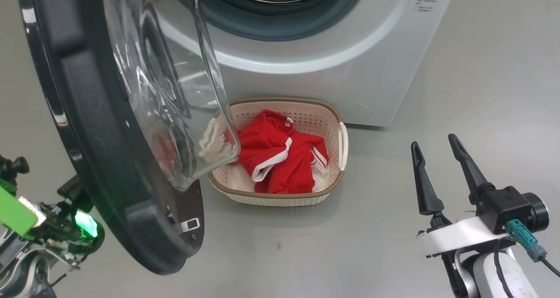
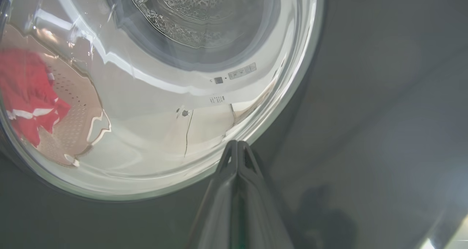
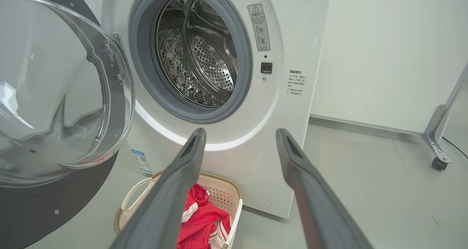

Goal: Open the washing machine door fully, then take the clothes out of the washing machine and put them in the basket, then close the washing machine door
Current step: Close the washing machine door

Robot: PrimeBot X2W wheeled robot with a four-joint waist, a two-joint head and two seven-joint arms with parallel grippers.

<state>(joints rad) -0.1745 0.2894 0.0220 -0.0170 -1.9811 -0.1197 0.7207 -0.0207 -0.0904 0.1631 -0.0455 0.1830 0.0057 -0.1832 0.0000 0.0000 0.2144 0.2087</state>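
The washing machine door (image 1: pixel 87 136) stood swung open at the left, its black rim edge-on to the head camera and its clear glass bowl (image 1: pixel 166 92) bulging toward the machine. Behind its lower edge sat the left arm's wrist. In the left wrist view, the left gripper (image 2: pixel 237 143) had its fingers pressed together on nothing, tips pointing at the door's dark outer face just beside the window; whether they touched it could not be told. The smooth grey floor (image 1: pixel 481 92) carried the basket (image 1: pixel 280 199), set against the foot of the washing machine (image 1: pixel 350 70) and partly behind the glass bowl. The clothes (image 1: pixel 275 158) lay heaped inside it, red with white trim. Above, the grey gasket (image 3: pixel 146 77) ringed a steel drum (image 3: pixel 197 59) with no fabric visible in it. A plain white wall (image 3: pixel 384 40) ran behind, with a castor foot (image 3: pixel 437 161) of a metal frame at the far right. The right gripper (image 1: pixel 432 141) hung above the floor, well apart from the basket, fingers spread wide and holding nothing, pointing up toward the machine's front.
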